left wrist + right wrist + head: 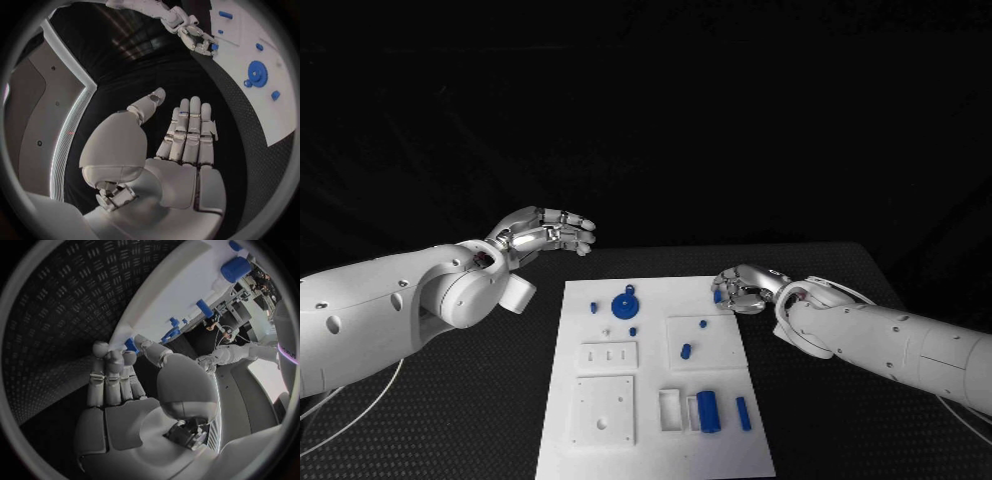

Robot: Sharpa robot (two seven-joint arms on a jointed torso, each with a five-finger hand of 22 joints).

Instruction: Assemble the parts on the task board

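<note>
The white task board [718, 445] lies in the middle of the table, also seen in the left wrist view [284, 117]. On it rest a round blue gear [626, 303] [257, 74], a thick blue cylinder [708, 411], a thin blue bar [743, 413] and several small blue pieces. My right hand [747, 288] [115, 377] hovers at the board's far right edge and has a small blue part [718, 296] [130, 345] between its still open thumb and fingers. My left hand [545, 232] [184, 137] is raised beyond the board's far left corner, fingers stretched out, holding nothing.
The black ribbed table [473, 420] surrounds the board. White raised blocks with recesses [606, 408] and a small slotted plate [607, 354] sit on the board's near left. My right forearm [906, 345] crosses the table to the right of the board.
</note>
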